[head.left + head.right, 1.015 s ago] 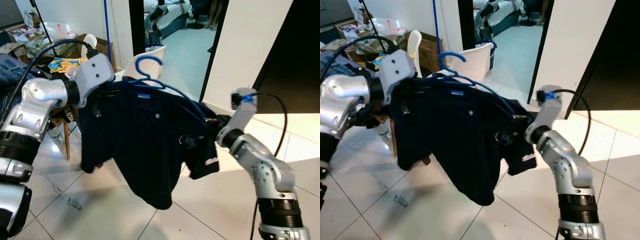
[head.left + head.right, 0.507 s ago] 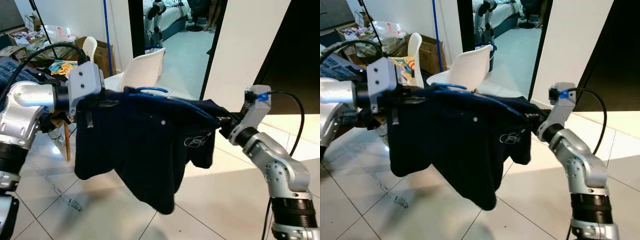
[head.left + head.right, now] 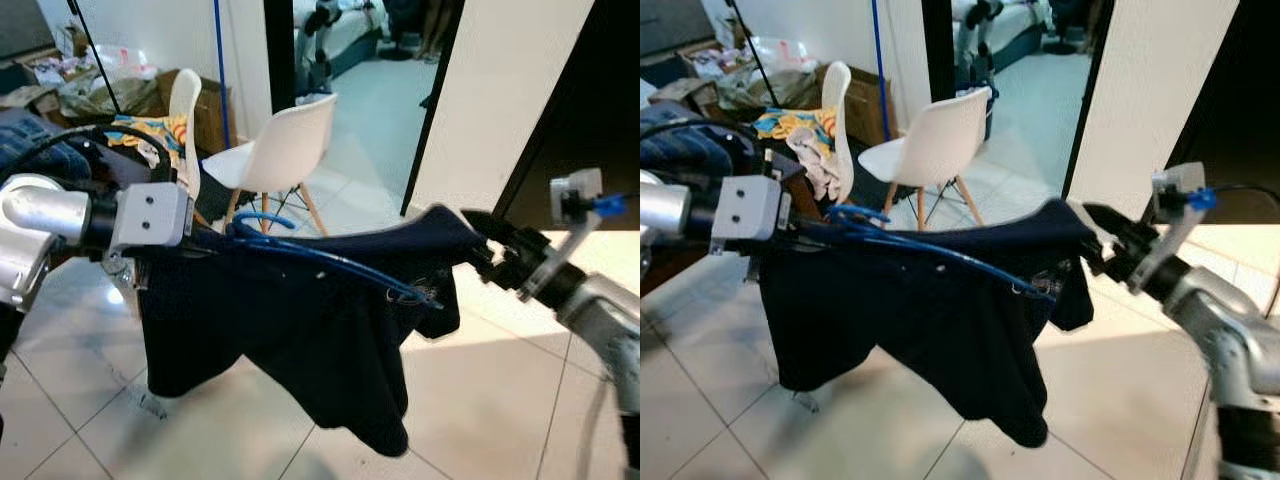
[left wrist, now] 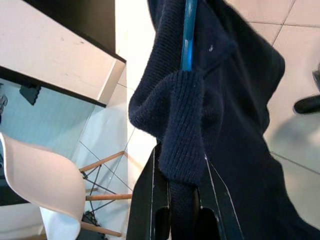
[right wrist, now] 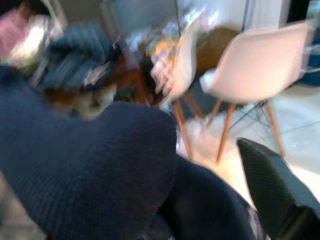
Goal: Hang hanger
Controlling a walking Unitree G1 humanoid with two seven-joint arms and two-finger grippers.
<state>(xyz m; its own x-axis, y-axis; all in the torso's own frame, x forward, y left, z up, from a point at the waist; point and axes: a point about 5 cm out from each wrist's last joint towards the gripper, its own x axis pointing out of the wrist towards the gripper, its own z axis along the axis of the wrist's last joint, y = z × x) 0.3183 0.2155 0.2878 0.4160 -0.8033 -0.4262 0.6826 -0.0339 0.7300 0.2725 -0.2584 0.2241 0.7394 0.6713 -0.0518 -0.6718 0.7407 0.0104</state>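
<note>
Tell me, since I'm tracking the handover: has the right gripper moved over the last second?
Yes. The right gripper has swung out to the robot's right, away from the black door frame, stretching the dark shirt.

Head pair looking forward and down from above, sharing the navy shirt point(image 3: 300, 330) and white chair point(image 3: 940, 140) by the doorway. Left wrist view tight along its tool point(image 4: 181, 210) into the fabric. Right wrist view close, blurred, facing back toward the chairs.
</note>
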